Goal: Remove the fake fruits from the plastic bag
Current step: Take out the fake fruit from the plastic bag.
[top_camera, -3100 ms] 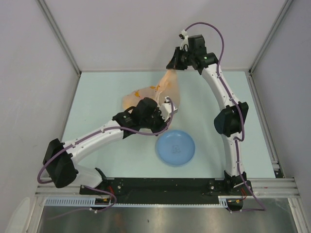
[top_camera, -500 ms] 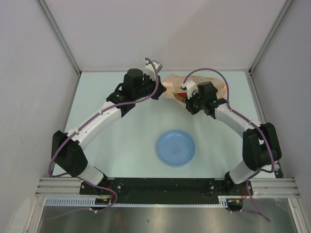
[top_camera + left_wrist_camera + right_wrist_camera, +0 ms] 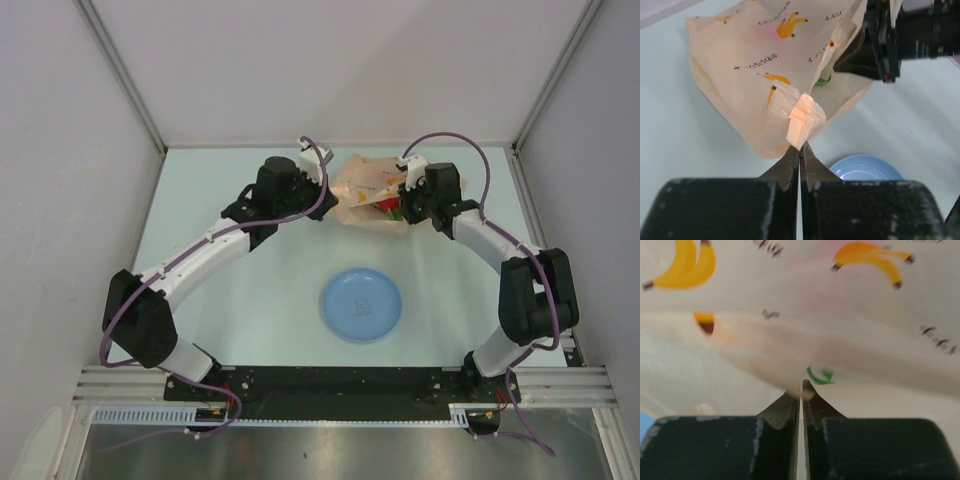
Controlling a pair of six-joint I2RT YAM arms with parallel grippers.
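**Bag pinched from both sides, fruit inside**

From above, you see the plastic bag (image 3: 362, 183) at the far middle of the table (image 3: 250, 290), held between your two arms. The left gripper (image 3: 330, 192) meets its left edge. The right gripper (image 3: 402, 205) is at its right, nearer side. A fake fruit (image 3: 386, 208), red with green, shows at the bag's mouth just beside the right gripper's tips. The blue plate (image 3: 361, 304) lies nearer to you, well apart from the bag.

In your left wrist view, the left fingers are pressed together and pinch a folded, crumpled tab of the bag's film at their tips. The bag spreads away beyond them, printed with small bananas and short dark marks. The right gripper shows black at the upper right, against the bag's open end, with a green bit beside it. The plate's rim peeks in just right of the fingers.

In your right wrist view, the right fingers stand almost together, with only a thin slit between them. The bag's edge runs into their tips, so they are pinching the film. The bag fills the view, close and blurred. A green bit sits just above the tips; you cannot tell which fruit it belongs to.
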